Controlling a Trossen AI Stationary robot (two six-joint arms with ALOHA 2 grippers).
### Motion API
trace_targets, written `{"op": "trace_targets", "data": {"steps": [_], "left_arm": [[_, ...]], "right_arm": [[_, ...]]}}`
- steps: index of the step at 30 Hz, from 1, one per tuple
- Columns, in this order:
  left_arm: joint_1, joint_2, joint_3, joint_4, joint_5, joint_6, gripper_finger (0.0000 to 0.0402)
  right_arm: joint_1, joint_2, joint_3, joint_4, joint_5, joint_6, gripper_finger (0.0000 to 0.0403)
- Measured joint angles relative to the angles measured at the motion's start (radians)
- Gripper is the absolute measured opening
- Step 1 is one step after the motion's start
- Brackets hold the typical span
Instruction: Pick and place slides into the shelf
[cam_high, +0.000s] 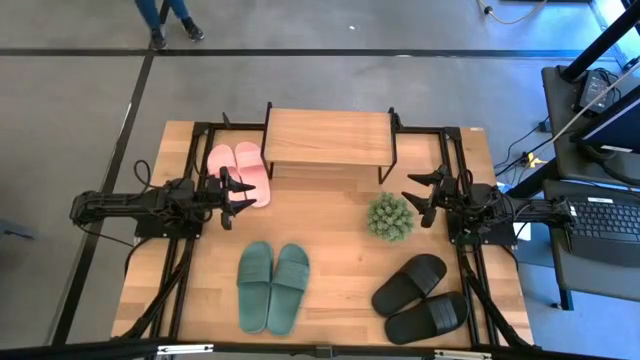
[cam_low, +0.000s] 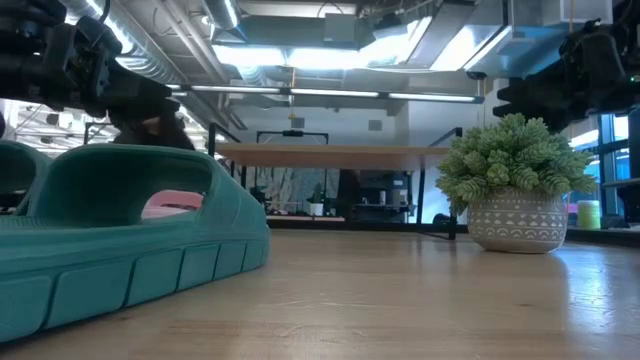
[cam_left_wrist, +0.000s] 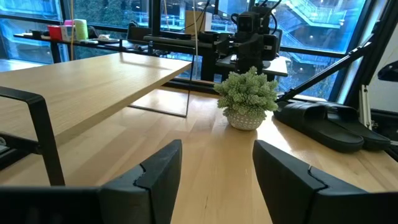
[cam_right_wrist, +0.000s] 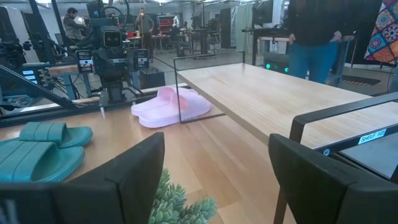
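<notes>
matt rubber slides (cam_high: 272, 286), smooth wooden shelf (cam_high: 328, 137).

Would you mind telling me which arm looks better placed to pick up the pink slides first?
The left: its hand is open right beside the pink slides, while the right hand, also open, sits across the table by the plant.

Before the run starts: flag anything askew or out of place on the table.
Only the black slides lie askew, angled to the table edge. The green slides and pink slides sit neatly paired; the plant stands upright. Nothing looks spilled or damaged.
</notes>
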Motion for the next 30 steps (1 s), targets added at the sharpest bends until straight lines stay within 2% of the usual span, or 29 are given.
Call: {"op": "trace_targets", "data": {"steps": [30], "left_arm": [[0.000,0.000,0.000,0.000,0.000,0.000,0.0191]], "right_arm": [[0.000,0.000,0.000,0.015,0.000,0.005,0.0288]]}}
